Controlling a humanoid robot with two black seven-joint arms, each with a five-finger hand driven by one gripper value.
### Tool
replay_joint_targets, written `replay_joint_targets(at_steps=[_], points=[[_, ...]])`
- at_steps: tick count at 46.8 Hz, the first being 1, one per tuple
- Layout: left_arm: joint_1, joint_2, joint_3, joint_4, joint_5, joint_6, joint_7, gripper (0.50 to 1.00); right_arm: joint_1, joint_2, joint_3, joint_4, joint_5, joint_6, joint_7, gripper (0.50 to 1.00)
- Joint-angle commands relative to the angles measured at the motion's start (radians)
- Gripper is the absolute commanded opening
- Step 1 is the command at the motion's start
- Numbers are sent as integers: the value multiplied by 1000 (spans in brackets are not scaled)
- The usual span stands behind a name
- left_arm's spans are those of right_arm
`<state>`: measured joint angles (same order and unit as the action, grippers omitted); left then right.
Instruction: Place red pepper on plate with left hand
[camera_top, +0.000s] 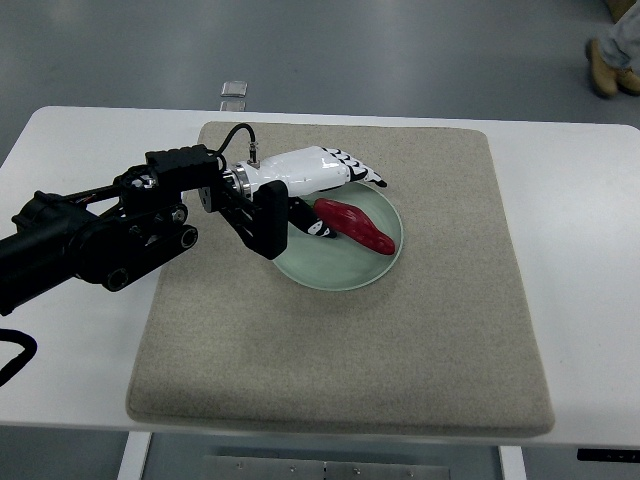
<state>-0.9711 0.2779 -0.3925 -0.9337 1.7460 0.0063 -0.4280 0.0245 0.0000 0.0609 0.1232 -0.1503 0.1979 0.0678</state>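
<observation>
My left arm reaches in from the left edge across the beige mat (340, 340), and my left hand (315, 185) hovers over the left part of the pale green plate (345, 272), fingers stretched out and loosely spread, holding nothing. Just right of my palm and slightly nearer lies the red pepper (355, 225), resting on the plate with its long axis slanting from far-left to near-right. I cannot tell whether my fingertips touch it.
</observation>
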Motion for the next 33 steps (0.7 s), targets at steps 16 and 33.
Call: replay_joint_targets(at_steps=[16, 33], points=[[5, -6, -72, 27, -557, 158, 2, 992, 0, 0, 0, 0, 0, 0, 0, 932], [23, -5, -187, 105, -1417, 167, 9, 994, 0, 0, 0, 1, 0, 0, 0, 932]])
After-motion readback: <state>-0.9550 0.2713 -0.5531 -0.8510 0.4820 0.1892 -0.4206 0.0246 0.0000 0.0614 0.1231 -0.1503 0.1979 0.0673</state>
